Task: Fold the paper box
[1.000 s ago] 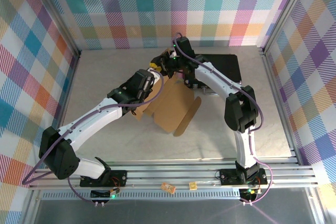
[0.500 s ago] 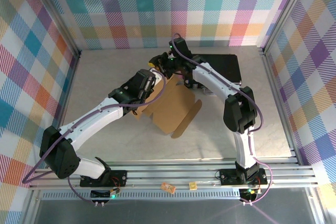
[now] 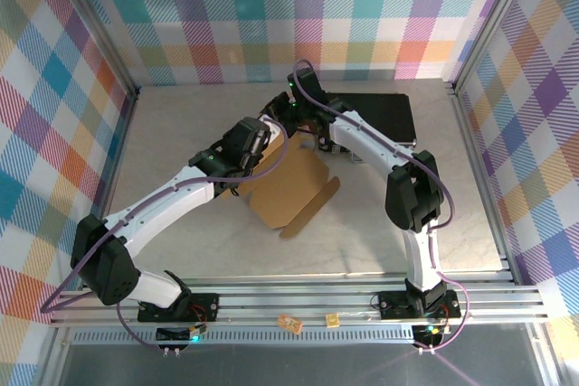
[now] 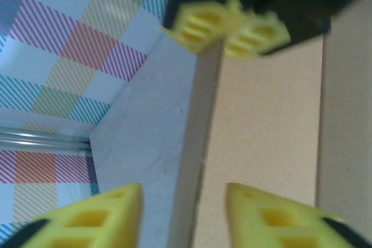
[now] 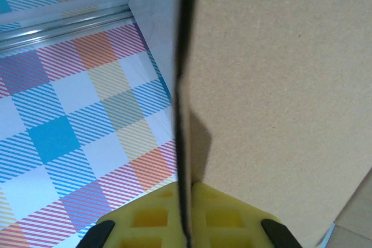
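Note:
The paper box [image 3: 289,189] is a brown cardboard sheet, partly raised off the table, with a flap trailing to the lower right. My right gripper [image 3: 282,117] is shut on its far upper edge. In the right wrist view the yellow pads [image 5: 224,216] pinch the thin edge of the box [image 5: 273,85] at my right gripper [image 5: 187,189]. My left gripper [image 3: 261,136] sits just beside it at the same edge. In the left wrist view my left gripper [image 4: 183,190] stands open, straddling the box's [image 4: 267,126] edge without touching, and the right gripper's fingers [image 4: 256,33] clamp that edge ahead.
A black rectangular case [image 3: 384,115] lies at the back right, partly under the right arm. Two small orange bits [image 3: 289,323] rest on the near rail. Checked walls enclose the table [image 3: 181,133] on three sides.
My left gripper has gone from shut to open around the box's edge. The right gripper has closed onto that edge. The sheet has shifted slightly down and left.

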### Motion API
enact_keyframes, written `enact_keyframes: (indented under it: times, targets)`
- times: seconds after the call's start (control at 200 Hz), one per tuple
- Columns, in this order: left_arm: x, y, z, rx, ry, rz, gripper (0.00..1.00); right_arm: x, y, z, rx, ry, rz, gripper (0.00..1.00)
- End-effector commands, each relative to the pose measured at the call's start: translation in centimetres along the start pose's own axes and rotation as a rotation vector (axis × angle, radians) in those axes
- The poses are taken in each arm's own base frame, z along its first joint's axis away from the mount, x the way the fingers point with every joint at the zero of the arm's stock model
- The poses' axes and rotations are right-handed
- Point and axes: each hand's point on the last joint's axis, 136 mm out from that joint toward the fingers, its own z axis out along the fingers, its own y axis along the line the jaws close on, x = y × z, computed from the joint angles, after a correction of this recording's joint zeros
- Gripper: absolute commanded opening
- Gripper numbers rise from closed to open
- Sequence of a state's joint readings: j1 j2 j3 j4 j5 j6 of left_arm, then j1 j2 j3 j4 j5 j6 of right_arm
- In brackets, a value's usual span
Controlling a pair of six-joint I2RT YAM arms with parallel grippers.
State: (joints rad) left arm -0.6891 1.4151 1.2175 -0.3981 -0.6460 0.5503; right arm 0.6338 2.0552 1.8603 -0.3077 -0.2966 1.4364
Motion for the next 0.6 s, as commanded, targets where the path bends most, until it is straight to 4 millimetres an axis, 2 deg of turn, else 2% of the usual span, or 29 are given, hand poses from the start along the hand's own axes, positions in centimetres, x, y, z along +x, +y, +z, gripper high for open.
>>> enact_keyframes:
  times: [0.0, 0.095, 0.18, 0.305, 0.41, 0.475, 0.535, 0.6]
  targets:
    - [-3.4, 3.9, -4.5, -0.014, -0.13, -0.251, 0.58, -0.4, 2.6, -1.5, -0.105, -0.013, -0.025, 0.0]
    - [-3.8, 5.7, -7.1, 0.025, -0.168, -0.443, 0.7, -0.7, 3.2, -1.7, -0.145, -0.001, -0.042, 0.0]
    - [-3.6, 7.0, -9.0, 0.061, -0.208, -0.609, 0.77, -0.9, 3.6, -1.8, -0.173, 0.002, -0.049, 0.0]
    - [-1.7, 9.4, -10.3, 0.043, -0.197, -0.804, 0.82, -1.5, 3.9, -2.0, -0.203, -0.009, -0.051, 0.0]
    - [1.5, 10.4, -9.3, 0.065, -0.098, -0.962, 0.81, -1.9, 4.0, -1.8, -0.246, -0.009, -0.049, 0.0]
    - [4.4, 10.4, -7.9, 0.082, 0.009, -1.066, 0.8, -2.3, 4.4, -1.8, -0.293, -0.009, -0.054, 0.0]
    - [7.3, 9.9, -6.6, 0.09, 0.123, -1.149, 0.78, -2.7, 4.5, -1.6, -0.33, 0.004, -0.051, 0.0]
    - [9.2, 9.0, -5.7, 0.125, 0.196, -1.201, 0.77, -2.9, 4.6, -1.3, -0.369, 0.024, -0.053, 0.0]
